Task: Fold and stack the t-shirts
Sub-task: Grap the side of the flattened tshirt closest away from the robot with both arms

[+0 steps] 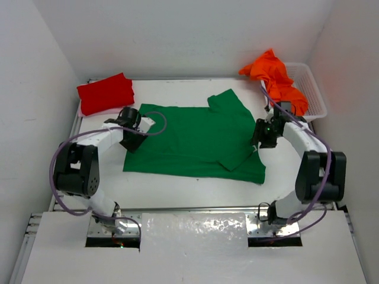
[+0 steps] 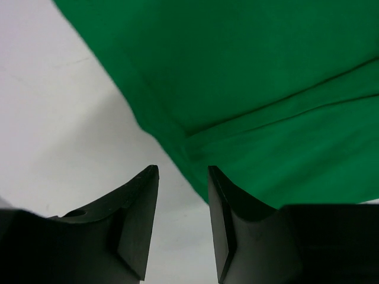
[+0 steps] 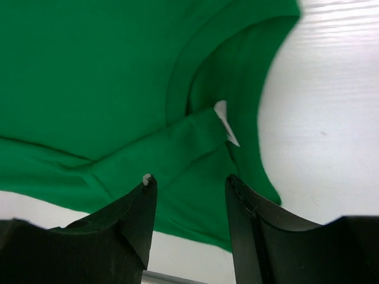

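Your green t-shirt (image 1: 189, 139) lies spread across the middle of the table (image 1: 177, 189), with one sleeve folded in over its body on the right side. Your left gripper (image 1: 131, 141) sits at the shirt's left edge. In the left wrist view its jaws stand apart with nothing between them, and the green cloth (image 2: 266, 89) runs just ahead and to the right of the fingertips, over the white table. Your right gripper (image 1: 260, 139) is at the shirt's right edge, by the folded sleeve. In the right wrist view its jaws also stand apart, gripping nothing. The green cloth (image 3: 89, 77) lies flat below and ahead of them, with the collar (image 3: 177, 89) and a small white label (image 3: 225, 121) just beyond the tips. The red t-shirt (image 1: 105, 93) lies folded at the far left corner, close behind your left gripper. The orange t-shirt (image 1: 275, 77) hangs crumpled over the white basket (image 1: 314, 89) at the far right
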### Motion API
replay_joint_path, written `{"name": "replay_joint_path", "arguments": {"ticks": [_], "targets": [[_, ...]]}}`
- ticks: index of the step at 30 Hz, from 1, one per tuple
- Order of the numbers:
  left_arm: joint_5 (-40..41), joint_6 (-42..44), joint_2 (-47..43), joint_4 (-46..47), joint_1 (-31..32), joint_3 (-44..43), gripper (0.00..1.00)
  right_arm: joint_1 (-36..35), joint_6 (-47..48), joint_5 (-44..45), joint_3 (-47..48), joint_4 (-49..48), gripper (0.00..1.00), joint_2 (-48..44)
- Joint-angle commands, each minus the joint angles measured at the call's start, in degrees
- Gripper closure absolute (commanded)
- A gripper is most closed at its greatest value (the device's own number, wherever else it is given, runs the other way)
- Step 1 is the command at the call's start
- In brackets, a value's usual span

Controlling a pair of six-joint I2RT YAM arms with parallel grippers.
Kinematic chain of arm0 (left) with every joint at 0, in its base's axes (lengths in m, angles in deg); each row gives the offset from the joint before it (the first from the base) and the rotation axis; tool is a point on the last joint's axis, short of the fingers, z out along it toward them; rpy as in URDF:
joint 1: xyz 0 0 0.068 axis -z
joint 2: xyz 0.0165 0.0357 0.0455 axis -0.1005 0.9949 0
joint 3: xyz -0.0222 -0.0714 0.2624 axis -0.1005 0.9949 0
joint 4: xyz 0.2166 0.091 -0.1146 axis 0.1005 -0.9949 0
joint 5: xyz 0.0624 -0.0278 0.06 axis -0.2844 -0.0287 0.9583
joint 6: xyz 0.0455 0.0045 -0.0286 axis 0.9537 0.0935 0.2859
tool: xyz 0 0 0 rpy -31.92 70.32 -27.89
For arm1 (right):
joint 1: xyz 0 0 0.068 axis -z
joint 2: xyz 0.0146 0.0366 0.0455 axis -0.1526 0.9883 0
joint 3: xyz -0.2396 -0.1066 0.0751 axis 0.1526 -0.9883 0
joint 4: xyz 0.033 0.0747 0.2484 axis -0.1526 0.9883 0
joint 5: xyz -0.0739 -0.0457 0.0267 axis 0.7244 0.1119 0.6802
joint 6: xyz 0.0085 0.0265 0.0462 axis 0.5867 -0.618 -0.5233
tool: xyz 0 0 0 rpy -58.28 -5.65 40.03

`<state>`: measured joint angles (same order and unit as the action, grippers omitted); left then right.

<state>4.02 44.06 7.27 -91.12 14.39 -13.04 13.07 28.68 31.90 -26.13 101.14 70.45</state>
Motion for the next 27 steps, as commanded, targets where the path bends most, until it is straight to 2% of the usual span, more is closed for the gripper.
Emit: {"name": "replay_joint_path", "arguments": {"ticks": [1, 12, 17, 27], "targets": [[-5.25, -2.18, 1.82, -0.12, -0.71, -3.27, 0.63, -1.48, 0.07, -1.86, 2.90, -2.75, 0.53, 3.80], [-6.05, -4.29, 4.29, 1.46, -0.62, -0.37, 0.65, -2.45, -0.02, -0.19, 2.82, -5.47, 0.51, 11.19], [-6.41, -4.38, 4.56, 1.20, -0.62, 0.15, 0.69, -2.45, 0.07, 0.25, 2.64, -5.74, 0.50, 12.07], [3.17, -4.65, 3.51, 3.83, -0.71, 0.95, 0.66, -2.62, -0.46, -1.24, 2.20, -6.27, 0.53, 12.60]]}}
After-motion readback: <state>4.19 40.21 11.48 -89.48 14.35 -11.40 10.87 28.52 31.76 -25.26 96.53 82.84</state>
